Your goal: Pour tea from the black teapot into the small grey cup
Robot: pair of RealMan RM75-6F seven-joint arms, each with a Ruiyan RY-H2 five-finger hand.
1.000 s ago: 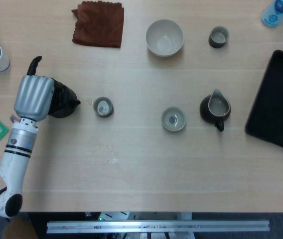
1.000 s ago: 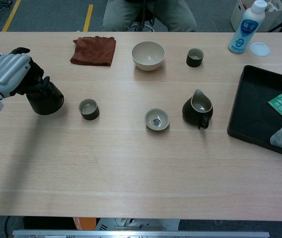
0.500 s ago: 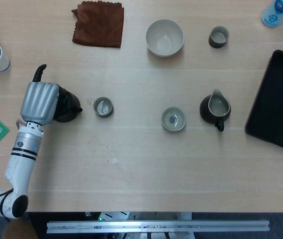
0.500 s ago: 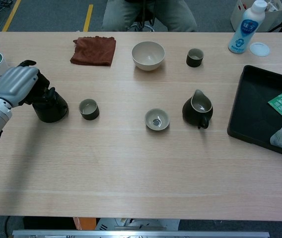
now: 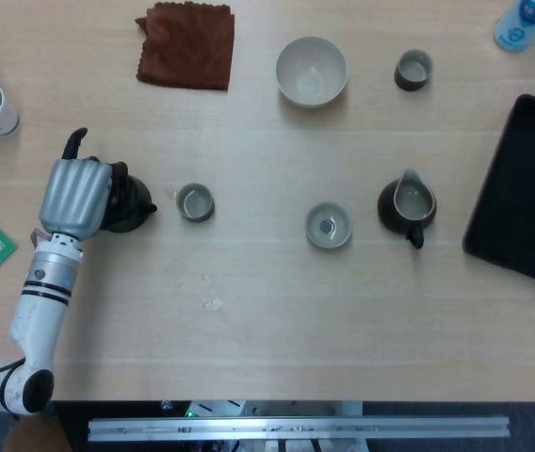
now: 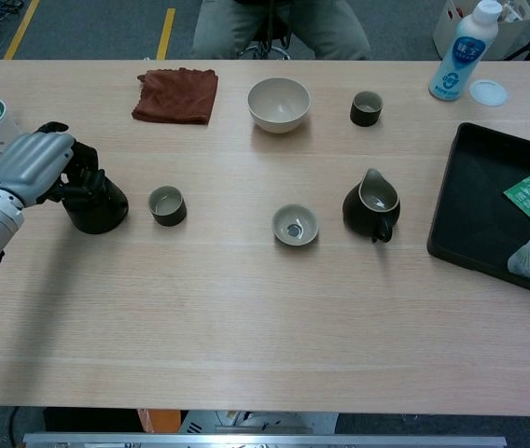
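At the table's left edge, the teapot now rests upright again
Left hand [image 5: 76,195] still wraps the black teapot [image 6: 95,203], which has come down from its tilt to stand just left of the small grey cup [image 5: 195,201]; judging by that, the pour looks finished, and letting go comes next; right hand out of sight

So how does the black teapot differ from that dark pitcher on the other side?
The black teapot is gripped by the left hand; the dark pouring pitcher stands alone, untouched. The teapot's top is hidden under the hand, while the pitcher is open-topped with a pale inside. Both are dark, rounded and stand on the wooden table.
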